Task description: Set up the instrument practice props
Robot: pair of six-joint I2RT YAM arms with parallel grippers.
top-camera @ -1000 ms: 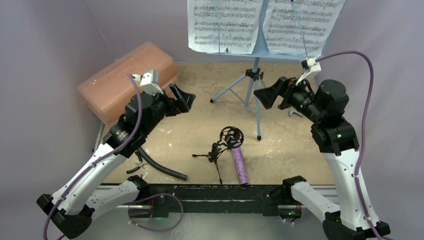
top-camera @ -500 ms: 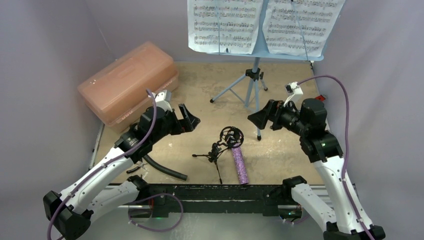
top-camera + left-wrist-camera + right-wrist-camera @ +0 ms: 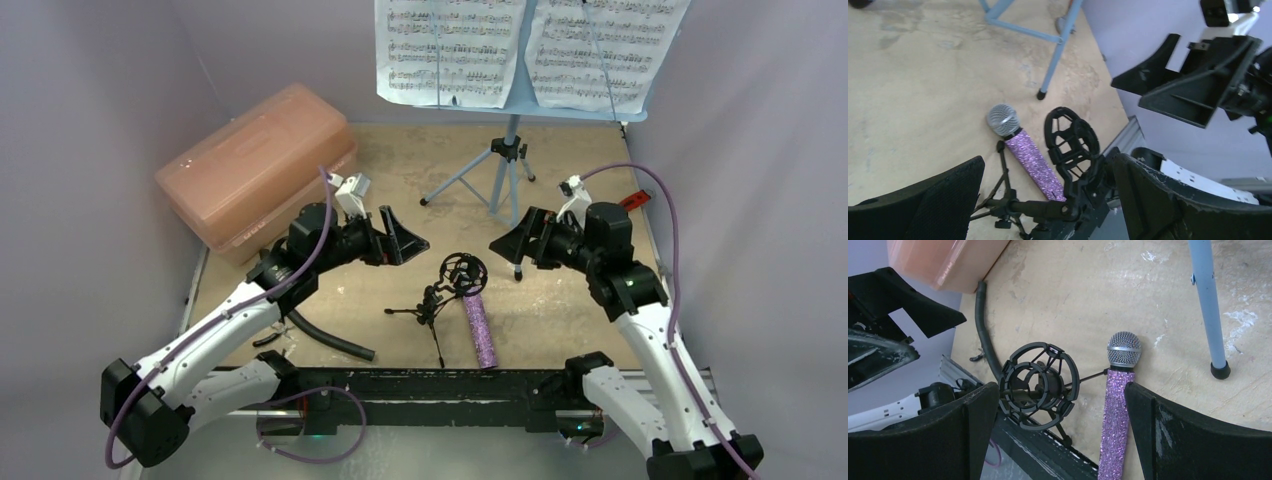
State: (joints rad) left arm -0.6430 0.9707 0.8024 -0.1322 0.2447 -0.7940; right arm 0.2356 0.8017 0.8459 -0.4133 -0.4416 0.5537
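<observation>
Top external: left tool [image 3: 400,238] and right tool [image 3: 512,243] are hovering wide open, flanking the mic stand [image 3: 452,283]. Microphone [image 3: 480,330] is lying just beside it. Mic-mounting step likely beginning; next move calls for gripping the microphone.

Bearings were taken from the mic stand [image 3: 455,285] in the overhead view, twelve o'clock at the far wall.

- **Five o'clock:** the microphone [image 3: 480,330] lay just beside the stand's legs, leaving no room for a finger between them.
- **Three o'clock:** the nearest foot of the music stand [image 3: 510,190] stood close.
- **One to two o'clock:** the right gripper [image 3: 512,240] hung with jaws spread wide.
- **Between ten and eleven:** the left gripper [image 3: 400,238] hung likewise, with the pink box [image 3: 255,165] walling that side beyond it.
- **Twelve o'clock:** bare table [image 3: 400,165] lay open between the grippers.
- **Eight o'clock:** the hose [image 3: 325,335] lay well apart.
- **Six o'clock:** the base rail [image 3: 420,385] bounded the near edge.
</observation>
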